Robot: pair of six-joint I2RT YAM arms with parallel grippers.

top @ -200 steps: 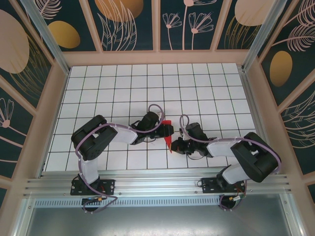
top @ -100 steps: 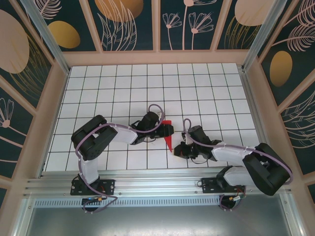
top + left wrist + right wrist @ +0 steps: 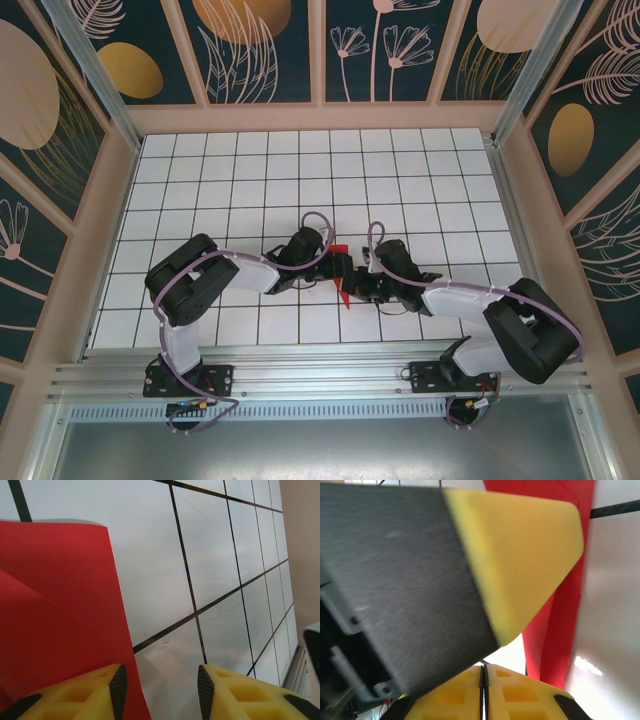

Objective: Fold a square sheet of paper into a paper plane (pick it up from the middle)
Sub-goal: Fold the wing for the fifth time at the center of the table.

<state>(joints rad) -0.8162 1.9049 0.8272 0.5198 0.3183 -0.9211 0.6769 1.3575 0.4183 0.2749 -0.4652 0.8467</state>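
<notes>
left gripper nearer — creased red paper (image 3: 60, 620)

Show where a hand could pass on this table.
Free: the table's far rows, full width, from the back wall to mid-table. Crowded: near centre, where left gripper and right gripper meet at the red paper.

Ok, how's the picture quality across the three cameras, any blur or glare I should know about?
Right wrist view: the grey, yellow-tipped block close to the lens is blurred, the red paper behind it clearer, and a white glare patch sits on the table. Left wrist view: sharp, with hazy reflections on the glossy table. Top view: evenly lit and sharp, soft shadows by the arms.
</notes>
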